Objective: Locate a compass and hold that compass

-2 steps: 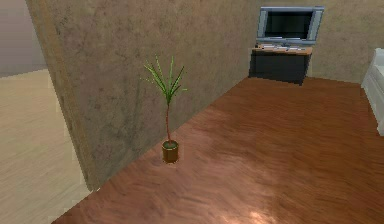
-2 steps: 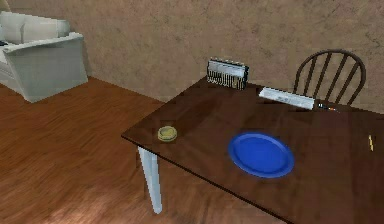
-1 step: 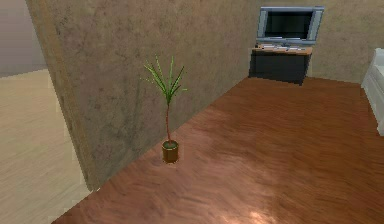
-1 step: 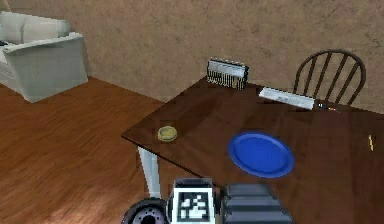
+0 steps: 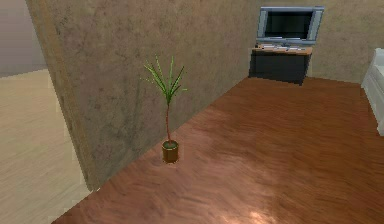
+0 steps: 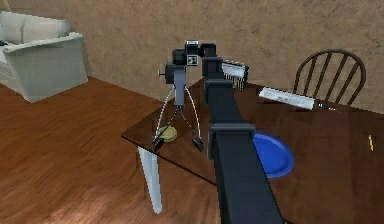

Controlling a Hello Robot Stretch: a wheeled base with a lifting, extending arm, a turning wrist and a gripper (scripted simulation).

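A small flat yellowish disc (image 6: 170, 132) lies on the dark wooden table (image 6: 330, 140), close to its near-left corner. Its shape and colour could fit a compass, but I cannot make out details. My gripper (image 6: 178, 142) reaches out at the end of the dark arm (image 6: 235, 150), and its two thin fingers (image 6: 160, 135) come down on either side of the disc. Because the disc rests on the tabletop right at the fingers, I cannot tell whether the gripper holds anything.
On the table lie a blue plate (image 6: 272, 156), a flat white object (image 6: 287, 97) and a dark boxy item (image 6: 234, 72). A wooden chair (image 6: 330, 72) stands behind the table, and a white armchair (image 6: 40, 55) stands at the left. Ahead are a potted plant (image 5: 168, 105), a wall and a TV (image 5: 290, 24) on a stand.
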